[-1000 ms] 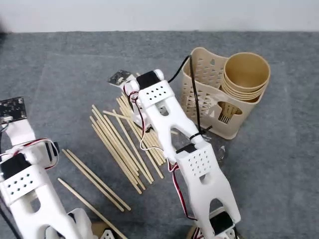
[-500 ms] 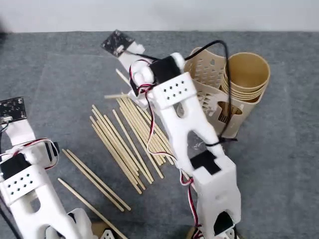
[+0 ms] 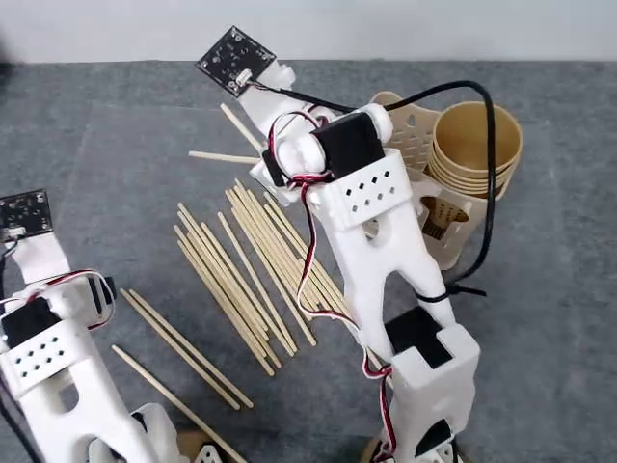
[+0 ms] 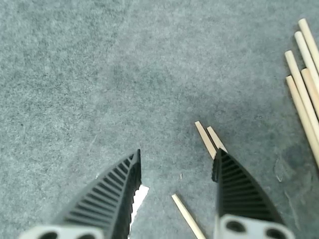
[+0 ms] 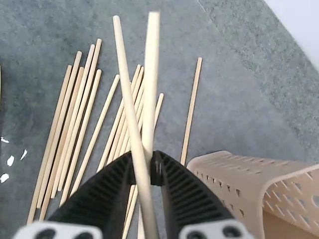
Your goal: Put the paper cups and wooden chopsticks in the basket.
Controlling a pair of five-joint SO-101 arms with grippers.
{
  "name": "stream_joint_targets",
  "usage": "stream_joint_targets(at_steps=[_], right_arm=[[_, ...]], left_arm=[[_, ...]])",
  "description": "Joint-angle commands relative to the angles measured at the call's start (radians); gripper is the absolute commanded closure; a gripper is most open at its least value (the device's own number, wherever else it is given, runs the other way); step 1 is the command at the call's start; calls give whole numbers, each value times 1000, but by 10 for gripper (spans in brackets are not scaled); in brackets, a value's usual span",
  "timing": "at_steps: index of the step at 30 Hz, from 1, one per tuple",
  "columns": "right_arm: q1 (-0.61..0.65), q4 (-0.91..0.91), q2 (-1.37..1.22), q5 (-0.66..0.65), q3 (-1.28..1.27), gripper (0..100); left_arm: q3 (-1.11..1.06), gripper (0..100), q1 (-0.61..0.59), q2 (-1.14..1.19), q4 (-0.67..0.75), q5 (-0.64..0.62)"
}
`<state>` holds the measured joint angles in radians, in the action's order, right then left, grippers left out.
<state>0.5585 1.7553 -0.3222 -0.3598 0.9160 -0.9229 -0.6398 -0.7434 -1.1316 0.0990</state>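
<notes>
Since a second ago your right arm has risen and swung toward the far side of the tabletop [image 3: 116, 125], lifting the right tool [image 5: 144, 159] off the pile, and it is clamped tight on two wooden chopsticks [image 5: 149, 69] that cross in its grip. Your left tool [image 4: 177, 159] hangs wide apart and empty above the tabletop, over a few stick ends. You have the paper cups [image 3: 477, 145] stacked inside the basket [image 3: 461, 236], with the loose chopsticks [image 3: 246, 280] lying just beside it.
</notes>
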Motion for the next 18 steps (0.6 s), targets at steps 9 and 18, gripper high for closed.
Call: stream_joint_targets(at_steps=[9,18], right_arm=[[19,-171,61,-11,-480,989],[19,-412,61,-109,-816,987]], left_arm=[[7,772,-2,2,17,8],[-7,772,-2,2,17,8]])
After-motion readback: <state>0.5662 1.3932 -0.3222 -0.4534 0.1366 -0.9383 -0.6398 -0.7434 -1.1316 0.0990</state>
